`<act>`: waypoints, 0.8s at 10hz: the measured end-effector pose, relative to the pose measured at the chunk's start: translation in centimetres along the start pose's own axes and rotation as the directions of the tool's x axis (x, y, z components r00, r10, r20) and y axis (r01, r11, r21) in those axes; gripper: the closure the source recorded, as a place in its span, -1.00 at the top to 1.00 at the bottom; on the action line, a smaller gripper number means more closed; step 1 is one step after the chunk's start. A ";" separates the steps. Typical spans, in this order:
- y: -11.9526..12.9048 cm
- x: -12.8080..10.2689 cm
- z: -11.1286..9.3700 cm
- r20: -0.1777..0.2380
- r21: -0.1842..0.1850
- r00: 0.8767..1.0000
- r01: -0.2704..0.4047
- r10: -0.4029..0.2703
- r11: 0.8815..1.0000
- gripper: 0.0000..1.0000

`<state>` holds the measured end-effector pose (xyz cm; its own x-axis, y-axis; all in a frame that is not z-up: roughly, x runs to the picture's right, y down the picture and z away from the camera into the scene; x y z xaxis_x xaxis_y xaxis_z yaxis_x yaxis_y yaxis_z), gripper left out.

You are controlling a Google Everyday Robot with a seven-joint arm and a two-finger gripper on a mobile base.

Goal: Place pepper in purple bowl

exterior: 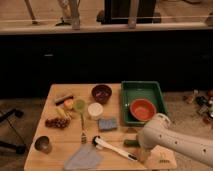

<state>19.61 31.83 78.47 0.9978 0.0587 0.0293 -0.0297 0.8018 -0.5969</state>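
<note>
Pepper [130,142] on table [56,149], gripper [144,153] poised beside for pickup, grip state untellable; purple bowl [101,93] well apart.

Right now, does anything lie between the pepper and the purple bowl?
Yes: a blue sponge lies roughly between the pepper and the purple bowl. The gripper hangs just beside the pepper, nothing visible between.

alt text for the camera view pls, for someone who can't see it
A white robot arm reaches in from the lower right, its hand at the front edge of a wooden table, beside a small green pepper. The purple bowl sits farther back at mid-table, and an orange bowl lies in a green tray.
</note>
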 end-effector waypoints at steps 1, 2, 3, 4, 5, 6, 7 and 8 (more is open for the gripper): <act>0.0 0.0 0.0 -0.005 0.003 1.000 0.002 -0.001 1.000 0.15; 0.0 0.0 0.1 -0.010 0.006 1.000 0.004 -0.004 1.000 -0.06; 0.0 0.0 0.0 -0.010 0.006 1.000 0.003 -0.003 1.000 -0.24; 0.1 0.0 -0.2 -0.008 0.004 1.000 -0.002 0.002 1.000 -0.45; 0.1 -0.1 -0.4 -0.008 0.005 1.000 0.000 0.000 1.000 -0.62; 0.2 0.0 -0.6 -0.009 0.001 1.000 0.002 -0.002 1.000 -0.82; 0.1 0.0 -0.8 -0.010 0.005 1.000 0.006 -0.006 1.000 -0.97; 0.2 -0.1 -0.8 -0.009 0.001 1.000 0.005 -0.005 1.000 -1.00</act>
<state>19.58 31.52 77.70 0.9985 0.0492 0.0253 -0.0245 0.8029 -0.5956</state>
